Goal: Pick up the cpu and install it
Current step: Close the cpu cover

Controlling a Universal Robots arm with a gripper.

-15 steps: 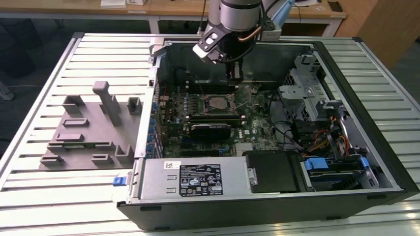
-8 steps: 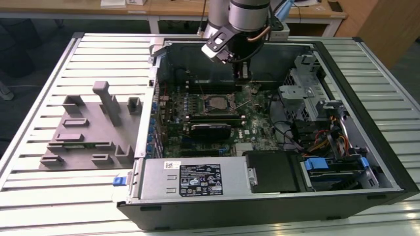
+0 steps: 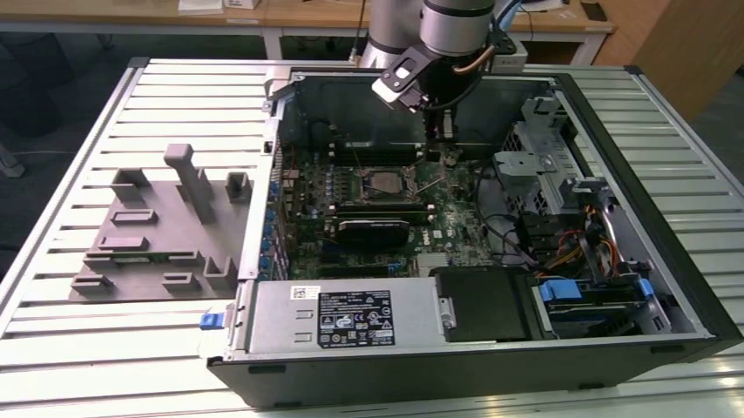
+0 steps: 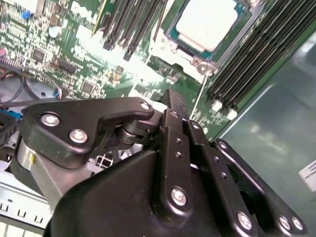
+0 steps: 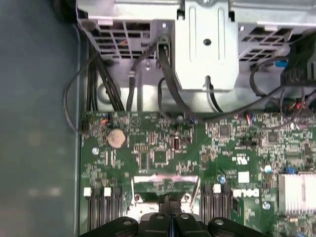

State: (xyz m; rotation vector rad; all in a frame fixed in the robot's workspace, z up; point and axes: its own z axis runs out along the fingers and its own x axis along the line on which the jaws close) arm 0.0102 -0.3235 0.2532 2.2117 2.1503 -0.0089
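The cpu [image 3: 381,181], a small square chip with a silvery top, lies flat in the motherboard socket inside the open computer case. In the second wrist view the cpu [image 4: 207,22] shows pale within the metal socket frame [image 4: 170,47]. My gripper [image 3: 445,138] hangs just to the exterior view's right of the socket, above the green board. Its black fingers are pressed together with nothing between them in both wrist views, at the gripper [image 4: 173,98] and the gripper [image 5: 170,202]. A thin socket lever [image 4: 198,96] runs close beside the fingertips.
A grey tray [image 3: 152,235] with moulded holders lies on the slatted table at the exterior view's left. Inside the case are a black card [image 3: 372,231], a power supply [image 3: 337,318], a metal drive cage [image 3: 541,161] and loose cables [image 3: 558,244].
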